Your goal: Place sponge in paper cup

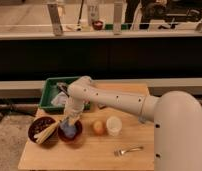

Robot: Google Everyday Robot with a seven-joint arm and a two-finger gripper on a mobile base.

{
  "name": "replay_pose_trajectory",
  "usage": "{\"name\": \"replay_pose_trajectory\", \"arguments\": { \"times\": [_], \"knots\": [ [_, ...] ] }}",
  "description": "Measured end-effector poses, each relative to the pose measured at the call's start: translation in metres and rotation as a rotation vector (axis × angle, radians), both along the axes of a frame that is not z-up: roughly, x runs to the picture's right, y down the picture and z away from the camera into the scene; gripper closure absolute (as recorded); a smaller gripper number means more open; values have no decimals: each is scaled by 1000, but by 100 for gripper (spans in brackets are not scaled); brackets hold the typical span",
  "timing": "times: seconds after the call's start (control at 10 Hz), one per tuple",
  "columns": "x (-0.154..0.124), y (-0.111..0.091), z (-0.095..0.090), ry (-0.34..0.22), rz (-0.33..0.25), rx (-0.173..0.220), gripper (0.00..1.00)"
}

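The blue-purple sponge (68, 131) lies in a small red bowl (78, 134) at the front left of the wooden table. My gripper (69, 123) points down right over the sponge, at or just above it, and hides part of it. The white paper cup (114, 126) stands upright to the right of the bowl, past an orange fruit (98, 127). The cup is apart from my gripper.
A dark bowl (36, 131) holding yellow strips sits left of the red bowl. A green tray (50, 94) with items stands at the back left. A fork (128, 149) lies near the front edge. My white arm (119, 102) spans the table from the right.
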State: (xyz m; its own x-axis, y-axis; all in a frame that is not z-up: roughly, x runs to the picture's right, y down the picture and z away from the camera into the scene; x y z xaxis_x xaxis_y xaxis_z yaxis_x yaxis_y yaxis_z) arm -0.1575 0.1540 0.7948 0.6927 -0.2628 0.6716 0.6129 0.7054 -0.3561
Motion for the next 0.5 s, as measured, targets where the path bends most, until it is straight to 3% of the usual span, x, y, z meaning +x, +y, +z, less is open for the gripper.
{"name": "replay_pose_trajectory", "arguments": {
  "times": [0.5],
  "knots": [
    [7, -20, -20, -27, 22, 31, 64]
  ]
}}
